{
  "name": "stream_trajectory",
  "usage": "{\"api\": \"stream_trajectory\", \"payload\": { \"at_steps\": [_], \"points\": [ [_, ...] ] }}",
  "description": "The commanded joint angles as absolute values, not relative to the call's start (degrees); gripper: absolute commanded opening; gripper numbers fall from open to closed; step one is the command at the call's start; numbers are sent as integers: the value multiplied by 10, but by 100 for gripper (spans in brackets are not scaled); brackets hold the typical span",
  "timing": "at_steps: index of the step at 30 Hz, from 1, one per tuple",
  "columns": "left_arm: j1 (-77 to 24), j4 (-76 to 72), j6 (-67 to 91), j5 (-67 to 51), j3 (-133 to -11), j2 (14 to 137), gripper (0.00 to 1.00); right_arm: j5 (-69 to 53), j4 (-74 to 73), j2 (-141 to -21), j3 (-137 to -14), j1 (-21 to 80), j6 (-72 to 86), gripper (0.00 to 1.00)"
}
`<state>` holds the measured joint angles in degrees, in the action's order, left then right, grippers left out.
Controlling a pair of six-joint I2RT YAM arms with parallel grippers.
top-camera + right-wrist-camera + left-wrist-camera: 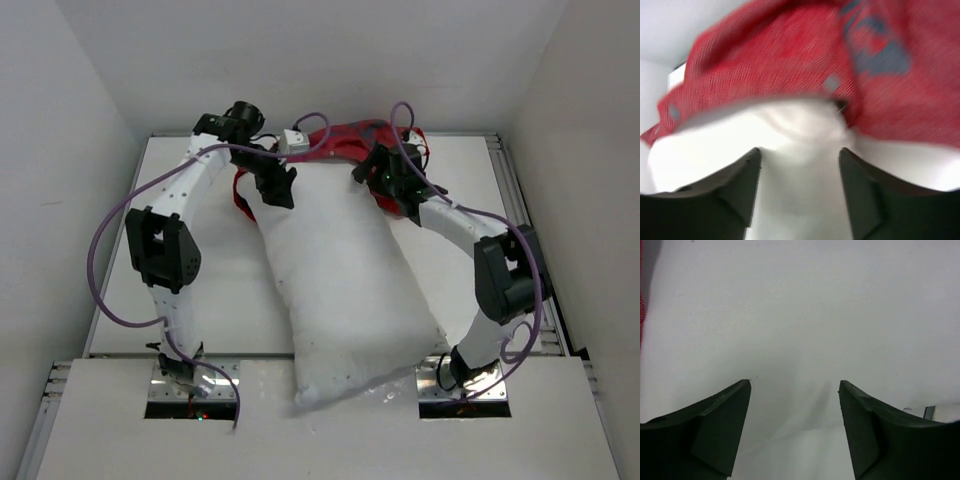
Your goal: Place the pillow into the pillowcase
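Left gripper [795,385] stands wide, its two dark fingers [715,430] spread with nothing between them, over a plain white surface marked by a faint crease. A sliver of red shows at the left edge of that wrist view.

The right gripper [800,152] is spread just as far. The large plump white fabric pillow [795,135] bulges into the gap between its fingers. Whether they press into it cannot be told, as that view is blurred. Just beyond them the hem of the bright red printed fabric pillowcase [780,60] drapes over the pillow's end.

From above, the pillow lies slantwise on the white table [215,270]. Its near end sits between the two arm bases and overhangs the table's front edge. Its length runs away and slightly leftward. The left gripper hovers at the pillow's far left corner, the right gripper at its far right corner.

Farthest off, the pillowcase is bunched along the table's back edge. It covers only the pillow's far end, and one red strip trails down beside the pillow's left side.
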<state>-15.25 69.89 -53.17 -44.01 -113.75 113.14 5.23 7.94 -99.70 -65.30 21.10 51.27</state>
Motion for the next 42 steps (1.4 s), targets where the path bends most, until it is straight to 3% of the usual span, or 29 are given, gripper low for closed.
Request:
{"api": "stream_trajectory", "payload": {
  "at_steps": [1, 3, 4, 6, 8, 10, 11, 12, 13, 15, 19, 20, 21, 23, 27, 30, 34, 39, 42],
  "points": [
    [-117, 699, -500, -463, -1168, 1095, 71, 89, 53, -968, -683, 201, 431, 73],
    [-94, 673, -448, -481, -1196, 1088, 75, 106, 42, -948, -670, 201, 404, 79],
    [-71, 658, -427, -482, -1200, 1082, 84, 118, 40, -928, -658, 201, 398, 81],
    [-47, 580, -354, -465, -1192, 1055, 93, 123, 32, -910, -648, 201, 375, 81],
    [-12, 481, -279, -418, -1142, 1025, 92, 120, 25, -892, -646, 201, 360, 80],
    [22, 424, -247, -380, -1108, 1026, 77, 106, 14, -883, -656, 205, 345, 75],
    [30, 411, -221, -338, -1097, 1036, 41, 87, 9, -878, -661, 208, 328, 59],
    [43, 391, -211, -324, -1080, 1042, 26, 76, 6, -877, -676, 220, 314, 47],
    [49, 384, -203, -318, -1076, 1059, 9, 61, 2, -878, -685, 228, 281, 29],
    [58, 379, -204, -330, -1072, 1077, 7, 66, -28, -886, -725, 265, 245, 26],
    [58, 347, -182, -331, -1075, 1124, 60, 128, -83, -927, -798, 329, 168, 62],
    [58, 337, -171, -328, -1075, 1132, 80, 143, -98, -946, -811, 341, 161, 68],
    [58, 318, -148, -329, -1075, 1142, 84, 154, -104, -954, -832, 359, 152, 76],
    [59, 302, -127, -351, -1074, 1149, 91, 170, -119, -971, -859, 386, 143, 81],
    [52, 258, -94, -381, -1063, 1159, 93, 220, -158, -1039, -909, 438, 110, 98],
    [40, 263, -103, -378, -1053, 1169, 90, 262, -192, -1100, -960, 473, 82, 99],
    [34, 280, -114, -394, -1028, 1175, 67, 299, -263, -1185, -1045, 502, 71, 99],
    [33, 339, -161, -405, -1009, 1173, 58, 323, -300, -1259, -1135, 524, 72, 99],
    [33, 350, -177, -380, -996, 1167, 37, 316, -309, -1280, -1142, 525, 99, 99]
  ]
}}
